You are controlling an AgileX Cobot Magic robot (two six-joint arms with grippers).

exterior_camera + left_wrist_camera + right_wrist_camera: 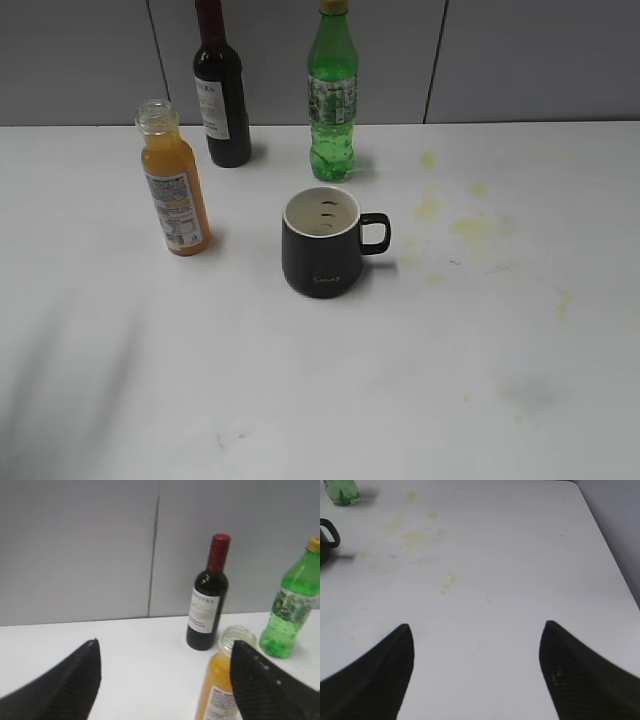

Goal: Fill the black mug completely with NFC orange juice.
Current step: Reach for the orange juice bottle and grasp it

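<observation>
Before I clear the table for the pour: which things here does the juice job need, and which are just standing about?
Needed:
- black mug, empty
- NFC orange juice, capless bottle left of the mug

Standing about:
- dark wine bottle
- green plastic bottle
- yellowish stains on the table

Perhaps "MONTERA" on wine bottle (207,597) label
</observation>
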